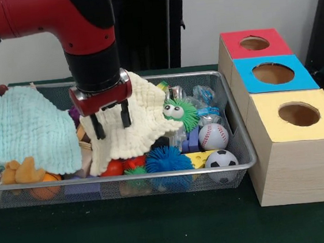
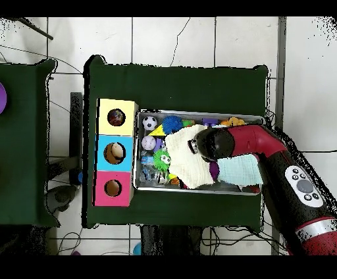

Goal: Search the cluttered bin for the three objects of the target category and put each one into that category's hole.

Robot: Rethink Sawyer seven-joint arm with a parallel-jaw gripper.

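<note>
- Three pale wood boxes in a row at the right of the front view, topped red point(image 1: 253, 43), blue point(image 1: 273, 74) and yellow point(image 1: 296, 115), each with one round dark opening; round dark hole of the yellow-topped box point(image 1: 298, 114) nearest the lower right.
- Dark green cloth-covered table point(image 1: 133, 235) beneath everything; white wall behind, white tiled floor point(image 2: 171, 39) around the table in the overhead view.
- One long silver wire-mesh bin point(image 1: 156, 174) filling the left and centre of the front view, just beside the boxes.
- Two quilted cloths heaped inside: pale mint one point(image 1: 27, 133) at left, cream one point(image 1: 136, 121) at centre.
- One red and black arm coming down from the upper left, black-fingered gripper point(image 1: 111, 121) over the cream cloth, fingers point(image 1: 125, 112) spread, tips at the cloth's surface, nothing pinched.
- Two small sport balls at the bin's right end: one white baseball point(image 1: 213, 136), one soccer ball point(image 1: 221, 160).
- Spiky rubber balls: one blue point(image 1: 167, 160), one green with googly eyes point(image 1: 179, 112).
- One clear crinkly plastic wrapper point(image 1: 207, 102) visible at the bin's upper right corner, behind the baseball; other wrappers impossible to tell among the clutter.
</note>
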